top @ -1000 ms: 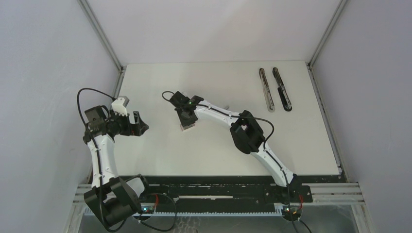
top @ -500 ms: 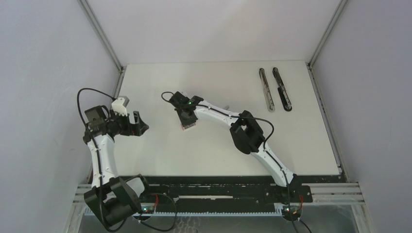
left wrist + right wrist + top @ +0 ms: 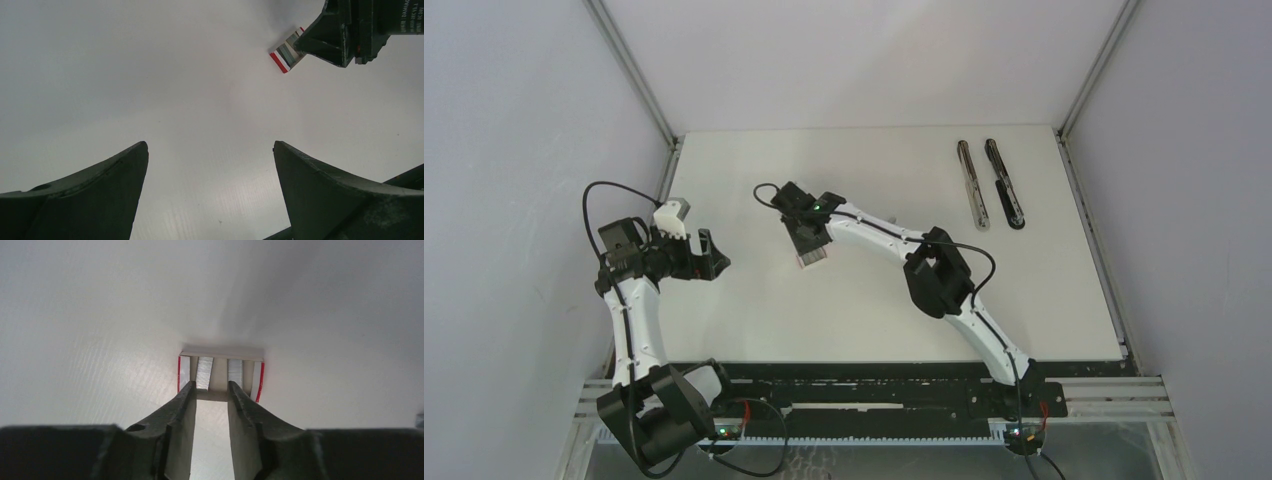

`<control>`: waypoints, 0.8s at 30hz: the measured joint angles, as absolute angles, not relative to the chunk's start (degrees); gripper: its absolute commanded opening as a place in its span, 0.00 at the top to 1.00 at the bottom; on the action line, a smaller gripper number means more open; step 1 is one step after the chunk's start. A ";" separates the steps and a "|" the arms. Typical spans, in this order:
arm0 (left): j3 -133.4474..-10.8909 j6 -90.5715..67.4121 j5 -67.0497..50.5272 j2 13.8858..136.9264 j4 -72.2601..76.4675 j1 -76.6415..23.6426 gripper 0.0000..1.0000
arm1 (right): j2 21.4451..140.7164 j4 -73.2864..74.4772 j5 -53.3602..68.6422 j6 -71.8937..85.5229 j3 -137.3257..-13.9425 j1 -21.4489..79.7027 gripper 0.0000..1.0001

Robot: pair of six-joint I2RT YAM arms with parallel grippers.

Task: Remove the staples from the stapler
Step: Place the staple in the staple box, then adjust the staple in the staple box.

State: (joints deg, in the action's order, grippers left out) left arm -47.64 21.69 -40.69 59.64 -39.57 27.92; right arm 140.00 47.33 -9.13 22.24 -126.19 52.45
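Jaws narrowly apart, seemingly empty: right gripper (image 3: 211, 386) finishing depositing staples (image 3: 204, 372) in box (image 3: 221, 351); left gripper (image 3: 210, 145) gaping wide. Next: checking stapler (image 3: 1006, 190) for leftovers.

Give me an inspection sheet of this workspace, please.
Surface: white table, no marks seen.
Job's things: stapler opened out, far right; two staple strips lying in a small box.
Clutter: a small grey piece behind the right arm.
Grippers: left gripper, jaws wide, holding nothing; right gripper, jaws slightly apart at the box's near edge.
Cables: black cables loop along both arms.
Surroundings: grey walls, metal posts.
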 measured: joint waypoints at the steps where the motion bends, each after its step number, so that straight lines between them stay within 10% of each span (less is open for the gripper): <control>1: -47.64 21.69 -40.69 59.64 -39.57 27.92 0.00 | 139.63 47.33 -9.43 22.00 -126.21 52.45 0.62; 24: -47.64 21.69 -40.69 59.64 -39.57 27.92 0.00 | 137.47 46.44 -6.68 20.75 -124.03 47.81 0.37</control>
